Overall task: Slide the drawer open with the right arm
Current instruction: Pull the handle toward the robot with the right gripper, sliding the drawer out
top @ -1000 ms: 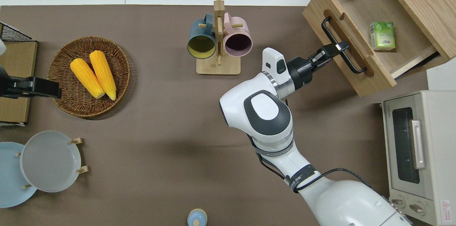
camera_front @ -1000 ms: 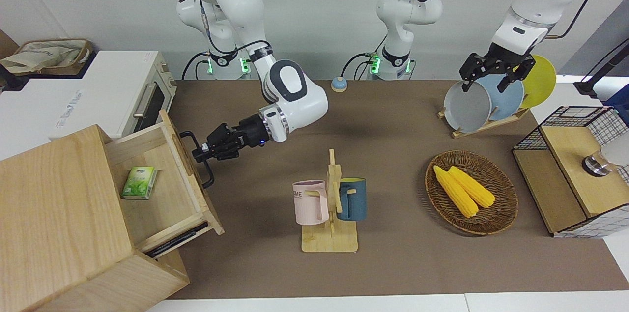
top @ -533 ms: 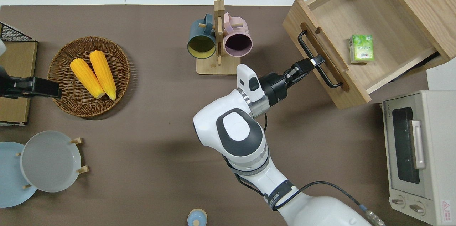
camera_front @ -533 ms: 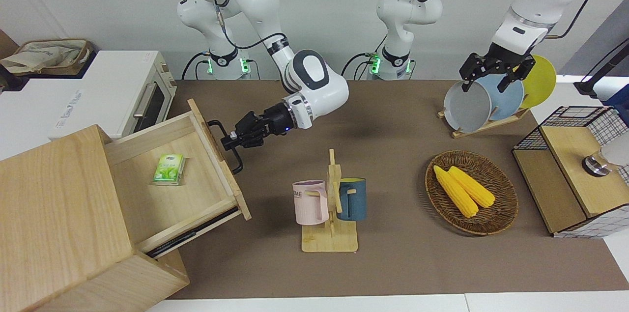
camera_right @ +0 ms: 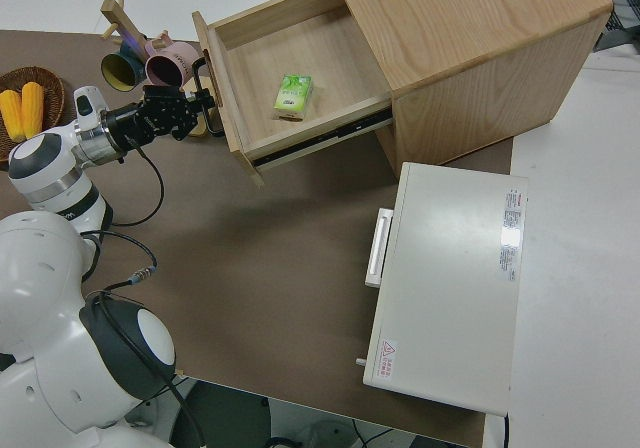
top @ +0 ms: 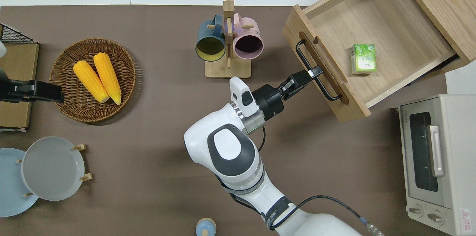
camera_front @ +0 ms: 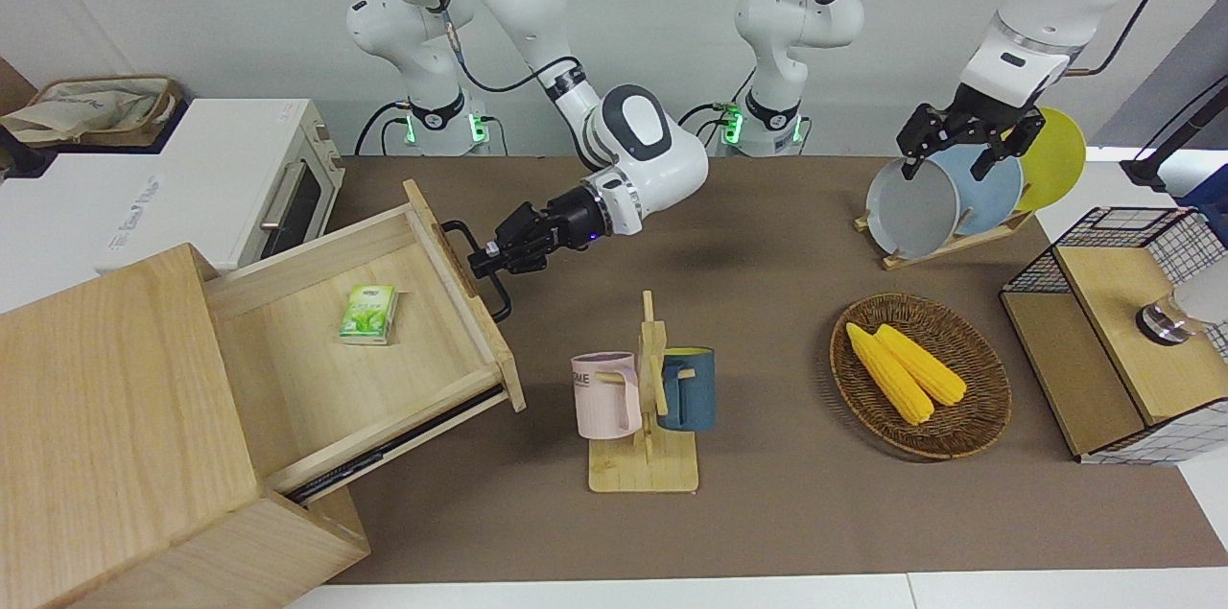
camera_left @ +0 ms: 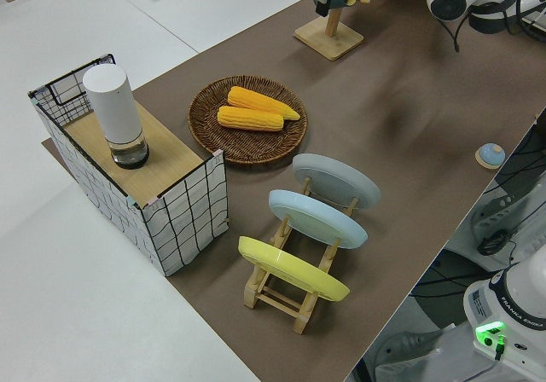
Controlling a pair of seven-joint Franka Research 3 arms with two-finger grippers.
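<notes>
The light-wood drawer (camera_front: 317, 379) stands pulled far out of the big pale wooden cabinet (camera_front: 106, 417), toward the middle of the table. A small green packet (camera_front: 368, 314) lies in it. My right gripper (camera_front: 491, 256) is shut on the black loop handle (camera_front: 501, 302) on the drawer's front. The overhead view shows the same grip (top: 313, 73) near the middle of the handle (top: 304, 55), with the drawer (top: 394, 35) open and the packet (top: 363, 58) inside. The right side view shows drawer (camera_right: 320, 48) and gripper (camera_right: 197, 102) too. My left arm is parked.
A wooden mug rack (camera_front: 645, 465) with a pink and a blue mug stands close to the drawer's front corner. A white toaster oven (camera_front: 221, 187) sits beside the cabinet, nearer the robots. A wicker basket of corn (camera_front: 969, 417), a plate rack (camera_front: 945, 240) and a wire-grid box (camera_front: 1122, 331) sit toward the left arm's end.
My right gripper has pulled the drawer by its handle, and the drawer has slid well farther out of the cabinet toward the table's middle. The green packet moved along with it.
</notes>
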